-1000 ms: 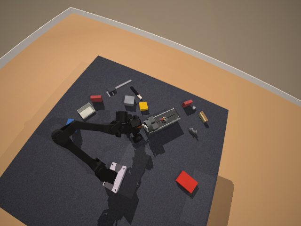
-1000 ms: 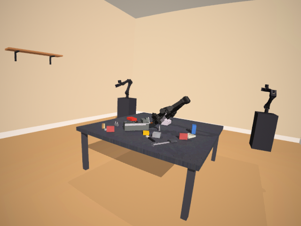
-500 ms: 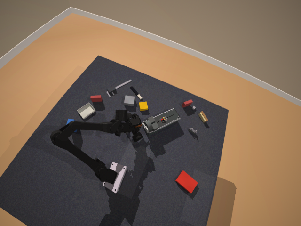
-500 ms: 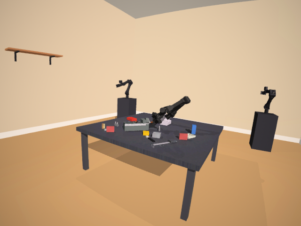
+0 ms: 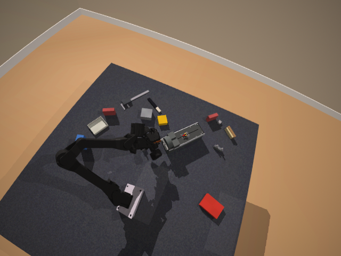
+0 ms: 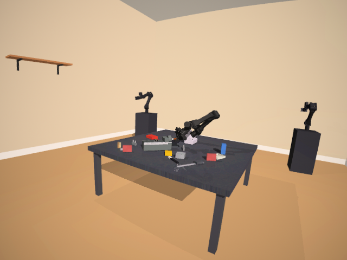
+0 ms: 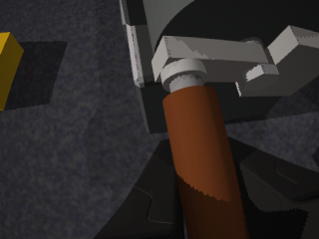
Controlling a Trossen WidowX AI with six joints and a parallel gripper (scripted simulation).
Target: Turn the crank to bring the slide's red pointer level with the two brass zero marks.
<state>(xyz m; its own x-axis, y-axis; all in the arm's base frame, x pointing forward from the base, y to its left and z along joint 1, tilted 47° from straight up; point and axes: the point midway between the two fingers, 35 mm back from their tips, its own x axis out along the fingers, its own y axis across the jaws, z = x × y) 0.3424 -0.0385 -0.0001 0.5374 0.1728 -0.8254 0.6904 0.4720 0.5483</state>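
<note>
The grey machine (image 5: 189,143) (image 6: 157,146) stands on the table, its long top with a slot facing up. A small red pointer (image 5: 184,135) sits near the middle of the top with yellow bits beside it; whether it is level with the brass marks is too small to tell. The crank arm (image 7: 214,50) is pale grey at the machine's end and carries an orange-brown handle (image 7: 199,144) (image 5: 157,141). My gripper (image 7: 188,146) is shut on this handle, with a dark finger on each side of it. The fingertips are partly hidden behind the handle in the wrist view.
A yellow block (image 5: 162,120) (image 6: 168,153) (image 7: 9,65) and a grey block (image 5: 146,113) lie near the machine's crank end. A red block (image 5: 212,117), a wooden piece (image 5: 229,132) and a small grey figure (image 5: 218,148) lie beyond its far end. A red box (image 5: 211,206) lies farther off.
</note>
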